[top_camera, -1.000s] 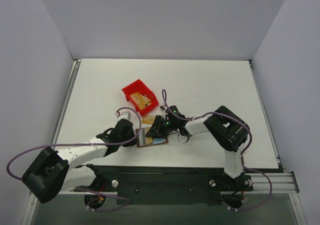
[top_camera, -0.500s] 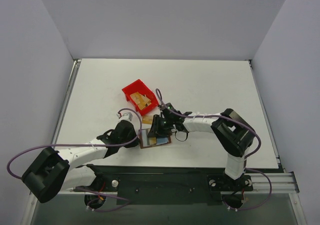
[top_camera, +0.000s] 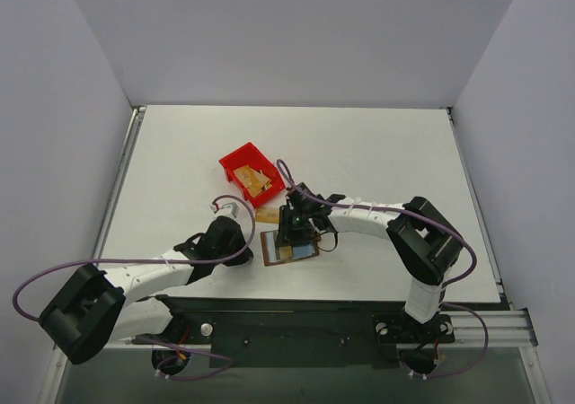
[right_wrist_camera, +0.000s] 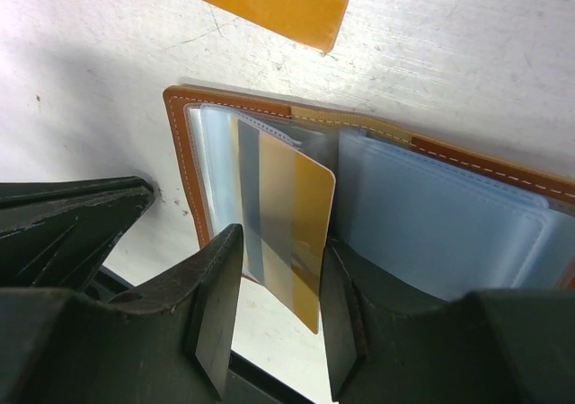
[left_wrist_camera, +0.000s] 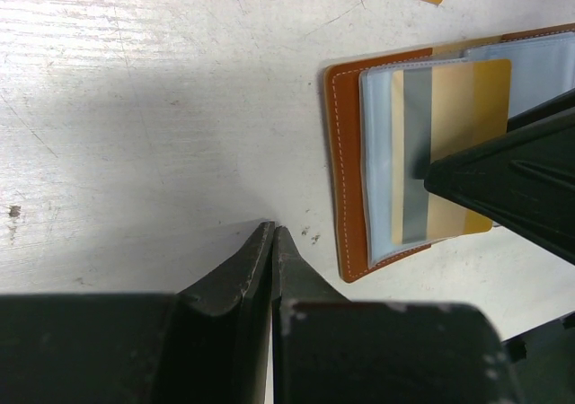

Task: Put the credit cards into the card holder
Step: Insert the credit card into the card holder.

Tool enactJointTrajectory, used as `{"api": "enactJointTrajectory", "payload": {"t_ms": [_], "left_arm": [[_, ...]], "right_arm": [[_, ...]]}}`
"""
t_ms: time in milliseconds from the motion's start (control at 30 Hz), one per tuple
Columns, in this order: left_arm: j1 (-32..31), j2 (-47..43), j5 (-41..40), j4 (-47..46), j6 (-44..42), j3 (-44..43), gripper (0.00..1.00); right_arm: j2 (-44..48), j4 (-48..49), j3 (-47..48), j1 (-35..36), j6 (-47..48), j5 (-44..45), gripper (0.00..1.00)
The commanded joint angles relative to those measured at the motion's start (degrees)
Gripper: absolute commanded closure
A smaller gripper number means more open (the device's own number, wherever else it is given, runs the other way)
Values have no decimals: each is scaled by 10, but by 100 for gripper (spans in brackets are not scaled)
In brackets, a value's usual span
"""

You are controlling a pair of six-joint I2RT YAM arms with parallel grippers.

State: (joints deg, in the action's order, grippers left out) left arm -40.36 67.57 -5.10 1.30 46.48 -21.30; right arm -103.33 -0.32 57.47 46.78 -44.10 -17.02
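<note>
Fingers (left_wrist_camera: 243,274) above scuffed white table (left_wrist_camera: 135,99).

White table (top_camera: 377,153) between plain grey walls (top_camera: 296,36)

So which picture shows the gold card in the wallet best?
The right wrist view: the gold card sits in the middle, close up, poking out of the wallet. The left wrist view has it partly hidden; from the top it's tiny.
</note>
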Motion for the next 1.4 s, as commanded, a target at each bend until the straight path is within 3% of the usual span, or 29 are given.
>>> {"api": "enactJointTrajectory", "payload": {"t_ms": [0,467,633,1367], "left_arm": [[-2,5,4,-3,2,3,90],[-11,62,23,-56,-8,-29,88],[-27,74,21,-67,0,-28,89],[-31,66,13,-63,6,-22,89]], "right_arm": [[12,-66,23,10,24,32,66],[-15,-51,58,33,35,-13,65],[-26,-64,80,45,42,-12,59],[18,-200,127,71,102,167,56]]}}
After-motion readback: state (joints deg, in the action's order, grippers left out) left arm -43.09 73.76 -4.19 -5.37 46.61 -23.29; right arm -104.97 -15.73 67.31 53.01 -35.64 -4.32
